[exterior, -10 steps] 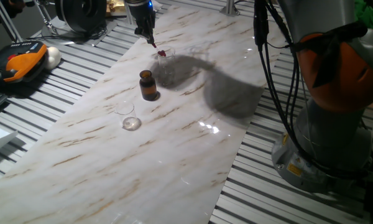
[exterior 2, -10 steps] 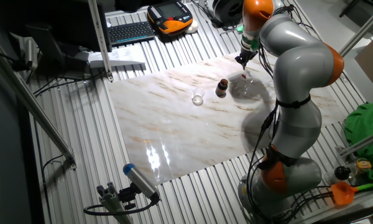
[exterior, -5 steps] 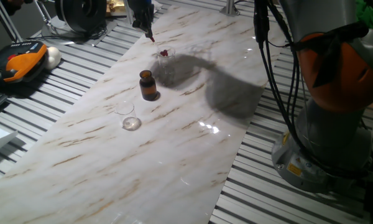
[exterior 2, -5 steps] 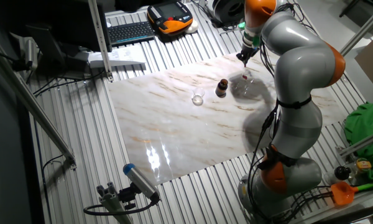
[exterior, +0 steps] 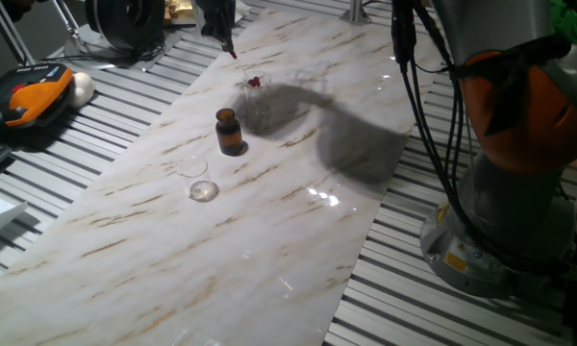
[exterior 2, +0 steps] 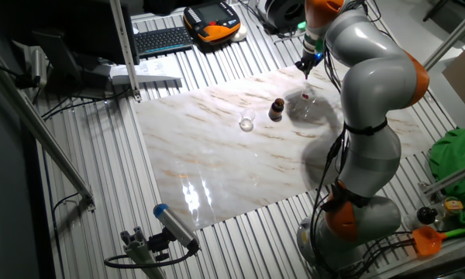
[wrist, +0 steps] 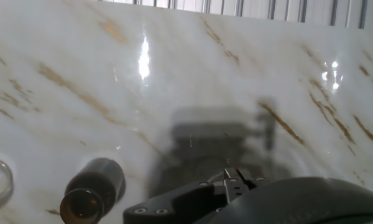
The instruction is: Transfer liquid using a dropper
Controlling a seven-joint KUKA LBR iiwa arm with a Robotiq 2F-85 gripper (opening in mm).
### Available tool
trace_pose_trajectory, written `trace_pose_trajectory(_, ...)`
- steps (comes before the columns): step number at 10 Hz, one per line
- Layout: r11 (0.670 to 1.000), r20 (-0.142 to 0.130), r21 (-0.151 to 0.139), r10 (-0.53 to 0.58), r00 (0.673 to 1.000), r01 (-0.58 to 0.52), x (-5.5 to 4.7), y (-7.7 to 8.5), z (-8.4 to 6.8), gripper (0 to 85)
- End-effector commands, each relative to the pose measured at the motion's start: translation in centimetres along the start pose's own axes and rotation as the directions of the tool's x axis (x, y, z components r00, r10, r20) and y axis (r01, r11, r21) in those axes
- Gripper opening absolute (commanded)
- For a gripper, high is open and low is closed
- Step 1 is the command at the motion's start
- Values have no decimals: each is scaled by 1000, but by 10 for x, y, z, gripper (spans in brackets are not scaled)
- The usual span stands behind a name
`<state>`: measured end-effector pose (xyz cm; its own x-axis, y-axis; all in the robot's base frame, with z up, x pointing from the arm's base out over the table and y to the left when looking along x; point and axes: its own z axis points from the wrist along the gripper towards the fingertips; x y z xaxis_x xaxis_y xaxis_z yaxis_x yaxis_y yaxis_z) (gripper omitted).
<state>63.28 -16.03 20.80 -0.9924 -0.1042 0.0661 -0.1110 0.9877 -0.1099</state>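
Up high, gripper [exterior: 227, 40]: pinching a dropper [exterior: 233, 51], glass tip down.
Brown bottle [exterior: 230, 132]: upright, uncapped.
Clear glass [exterior: 201, 185]: just beside it on marble table [exterior: 269, 250].

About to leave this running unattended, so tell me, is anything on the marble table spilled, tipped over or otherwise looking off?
Nothing stands out. The amber bottle stands upright and uncapped, the small clear glass sits upright apart from it, and the glass with red-bulbed droppers is upright too. No puddle shows on the marble table. The end effector hangs above the glass with the droppers.
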Motion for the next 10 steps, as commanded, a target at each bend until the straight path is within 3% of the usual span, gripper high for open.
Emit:
trace_pose_trajectory(1,1000,-2,-3,5,1000,-5,0,-1,-7,0)
trace_pose_trajectory(2,1000,1,9,10,1000,-10,0,-1,-15,0)
trace_pose_trajectory(5,999,14,6,31,999,-32,2,-6,-25,0)
trace_pose_trajectory(8,999,9,10,39,999,-39,6,-5,-33,0)
trace_pose_trajectory(10,998,-1,9,56,998,-56,15,-4,-44,0)
